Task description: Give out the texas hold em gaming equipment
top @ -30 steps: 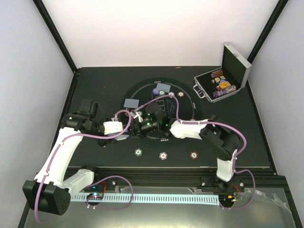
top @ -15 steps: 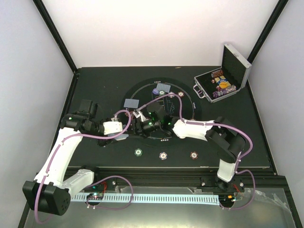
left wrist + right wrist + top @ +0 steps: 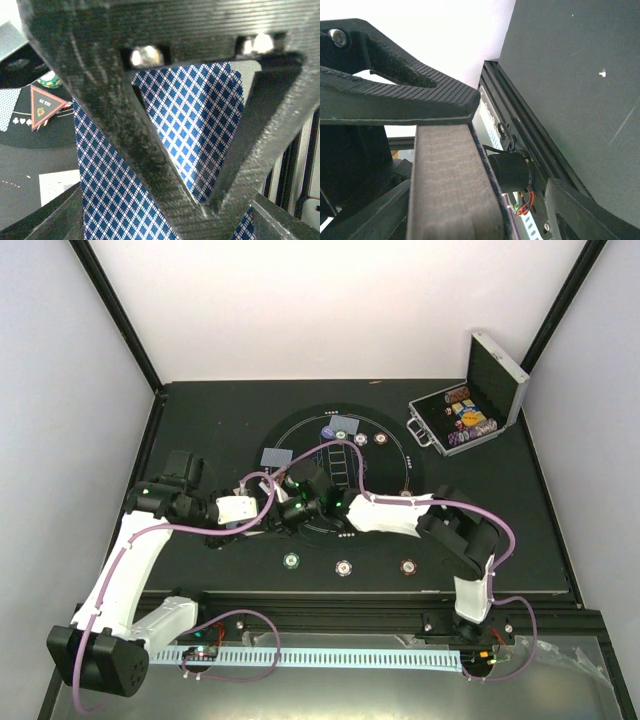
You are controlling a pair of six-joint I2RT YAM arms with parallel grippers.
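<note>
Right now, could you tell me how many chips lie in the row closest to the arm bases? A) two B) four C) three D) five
C: a green chip, a purple-white chip and a red-brown chip lie apart in a line along the near edge of the table.

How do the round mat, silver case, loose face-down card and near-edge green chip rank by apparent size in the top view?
1. round black mat
2. silver case, standing open
3. face-down card
4. green chip
No two look close enough to tie.
</note>
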